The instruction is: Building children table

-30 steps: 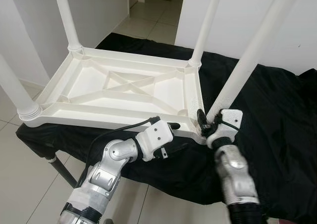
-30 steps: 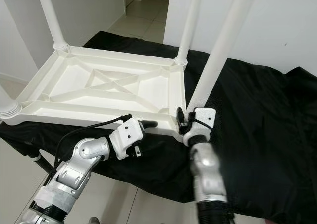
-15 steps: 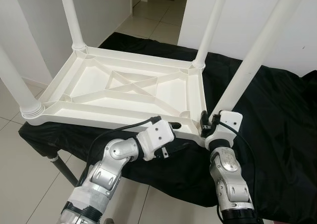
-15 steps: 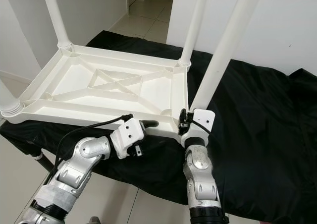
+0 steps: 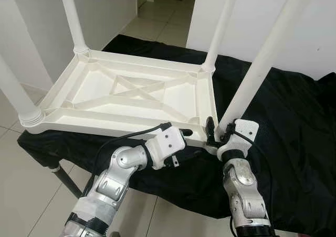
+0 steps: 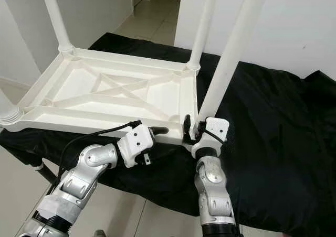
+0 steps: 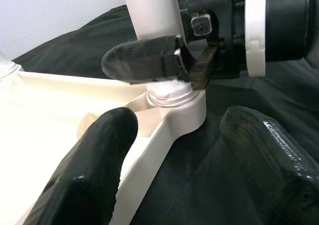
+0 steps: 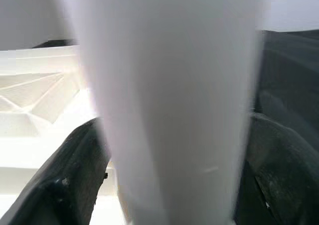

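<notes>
Black cloth (image 5: 294, 116): R gripper (image 5: 219, 135) clamps table leg (image 5: 262, 58).

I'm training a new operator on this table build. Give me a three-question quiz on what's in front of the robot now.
1. True or false: the white table top lies upside down on a black cloth.
2. Which hand grips the near corner leg? A left, B right.
3. How many legs stand on the table top?

Key: 1 true. 2 B: the right hand clasps its base, while the left hand straddles the frame's near edge, open. 3 four.
</notes>
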Robot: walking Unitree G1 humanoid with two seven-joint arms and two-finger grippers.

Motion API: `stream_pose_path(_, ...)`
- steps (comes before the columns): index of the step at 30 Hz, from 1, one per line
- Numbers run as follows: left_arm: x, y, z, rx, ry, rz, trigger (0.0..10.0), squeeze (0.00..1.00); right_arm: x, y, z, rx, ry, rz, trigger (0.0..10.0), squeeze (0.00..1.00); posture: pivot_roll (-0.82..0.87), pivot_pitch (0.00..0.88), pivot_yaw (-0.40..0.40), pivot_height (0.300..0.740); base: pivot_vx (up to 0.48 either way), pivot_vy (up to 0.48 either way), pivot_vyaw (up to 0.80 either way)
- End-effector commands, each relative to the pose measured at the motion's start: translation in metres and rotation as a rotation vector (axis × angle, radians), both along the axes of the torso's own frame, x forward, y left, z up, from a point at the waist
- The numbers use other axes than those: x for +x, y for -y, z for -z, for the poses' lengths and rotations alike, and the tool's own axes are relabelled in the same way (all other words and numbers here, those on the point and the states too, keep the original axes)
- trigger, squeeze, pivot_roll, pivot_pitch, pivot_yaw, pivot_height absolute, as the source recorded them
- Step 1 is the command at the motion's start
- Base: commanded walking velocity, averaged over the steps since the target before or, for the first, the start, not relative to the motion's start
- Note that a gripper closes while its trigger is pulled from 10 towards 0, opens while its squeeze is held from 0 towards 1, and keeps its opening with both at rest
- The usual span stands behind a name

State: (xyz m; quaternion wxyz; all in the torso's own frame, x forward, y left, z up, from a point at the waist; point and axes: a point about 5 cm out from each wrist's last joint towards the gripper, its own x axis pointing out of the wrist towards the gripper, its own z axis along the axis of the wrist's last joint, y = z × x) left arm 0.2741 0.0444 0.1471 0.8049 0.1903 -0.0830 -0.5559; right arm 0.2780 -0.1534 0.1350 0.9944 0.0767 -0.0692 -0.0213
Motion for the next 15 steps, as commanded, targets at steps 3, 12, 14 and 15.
stream_pose_path(3, 0.0008, 0.0005, 0.0013, -0.011, 0.018, -0.056, 10.0, 0.0, -0.0016, 0.0092, 0.0053, -0.014, 0.009, -0.023, 10.0, 1.0, 0.02, 0.033, -0.079, 0.74, 0.0, 0.0, 0.0)
stream_pose_path(12, 0.0033, -0.0057, 0.0054, -0.035, 0.009, -0.127, 10.0, 0.0, -0.0034, 0.011, 0.0107, -0.06, 0.07, -0.153, 10.0, 0.0, 0.02, 0.027, -0.068, 0.74, 0.0, 0.0, 0.0)
stream_pose_path(14, 0.0052, -0.0074, 0.0035, -0.057, 0.015, -0.156, 10.0, 0.0, -0.0038, 0.0112, 0.0113, -0.063, 0.079, -0.165, 10.0, 0.0, 0.02, 0.02, -0.06, 0.74, 0.0, 0.0, 0.0)
stream_pose_path(15, 0.0076, -0.0091, 0.0019, -0.078, 0.017, -0.187, 10.0, 0.0, -0.0037, 0.0116, 0.0112, -0.063, 0.089, -0.178, 10.0, 0.0, 0.02, 0.02, -0.06, 0.74, 0.0, 0.0, 0.0)
